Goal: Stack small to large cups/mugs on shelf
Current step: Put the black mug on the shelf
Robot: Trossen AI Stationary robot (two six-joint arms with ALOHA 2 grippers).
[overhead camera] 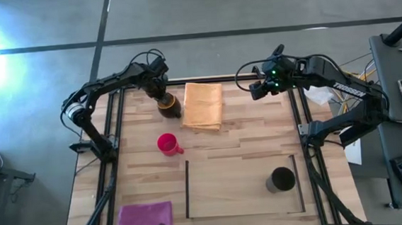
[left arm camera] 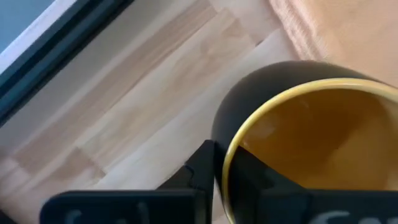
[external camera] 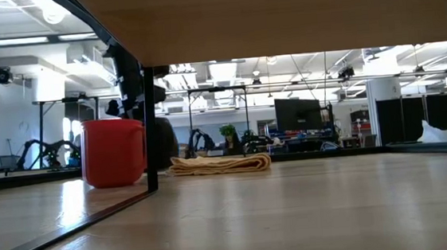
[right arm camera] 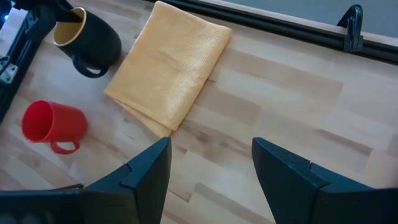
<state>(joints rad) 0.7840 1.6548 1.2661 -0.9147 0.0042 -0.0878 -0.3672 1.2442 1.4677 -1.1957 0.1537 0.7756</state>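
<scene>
Three cylindrical mugs stand apart on the butcher-block wood table [overhead camera: 246, 152]. The left hand [overhead camera: 160, 89] is clamped on the rim of the dark brown mug [overhead camera: 169, 105], one finger [left arm camera: 202, 171] outside the wall and one inside its glossy yellow interior, beside the folded, woven orange cloth [overhead camera: 204, 105]. The pink-red mug [overhead camera: 168, 144] stands mid-table. The black mug [overhead camera: 281, 180] stands on the shelf [overhead camera: 227, 188], a flat rectangle edged by thin dark strips. The right hand [overhead camera: 262, 88] hovers at the far edge, fingers [right arm camera: 149, 168] apart, empty.
</scene>
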